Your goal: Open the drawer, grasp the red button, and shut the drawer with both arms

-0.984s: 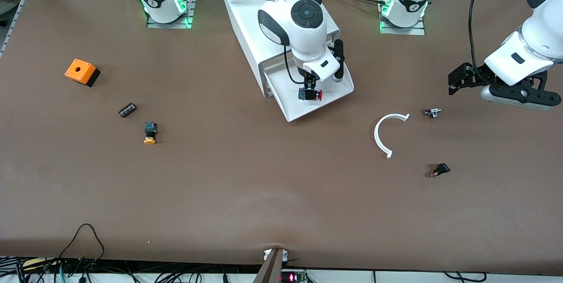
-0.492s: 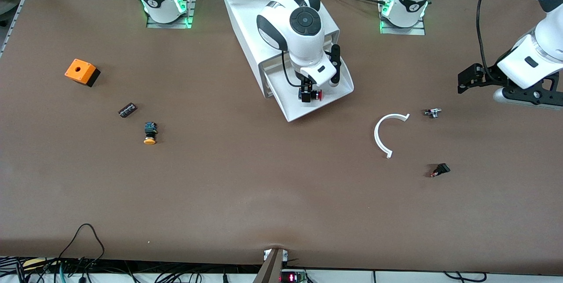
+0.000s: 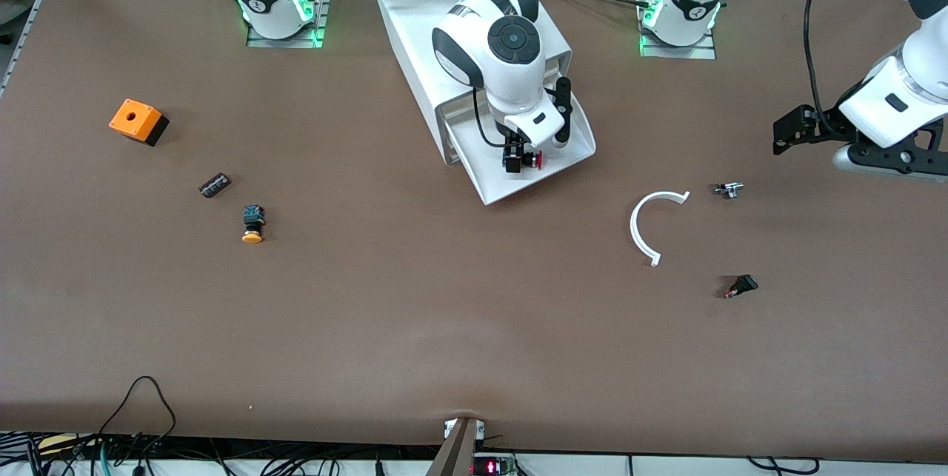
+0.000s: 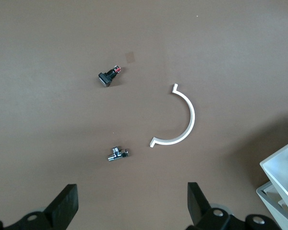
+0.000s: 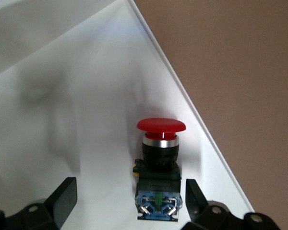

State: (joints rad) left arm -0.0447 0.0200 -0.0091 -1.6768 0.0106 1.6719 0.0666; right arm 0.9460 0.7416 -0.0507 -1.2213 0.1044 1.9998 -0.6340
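Red cap, black body, blue terminal end: your button lies on its side in the open drawer, close to the drawer's rim on the side toward the left arm's end of the table, cap pointing at that rim. Your right gripper is over it with the jaws spread wide, one finger well clear of the button and the other just beside the blue end, nothing held yet. Judge the button as a light, rigid plastic part that won't give under the pads; the domed cap looks glossy and likely to slip, and the metal collar below it is round. You'd do better to close on the flat sides of the squarish black body, keeping off the small terminals at the blue end, which look like the part most easily bent. Since it's light, it may skate on the smooth white floor if one pad touches first, so centre before you squeeze. Your left gripper waits, jaws equally wide and empty, over bare table near a small metal fitting and a white arc.
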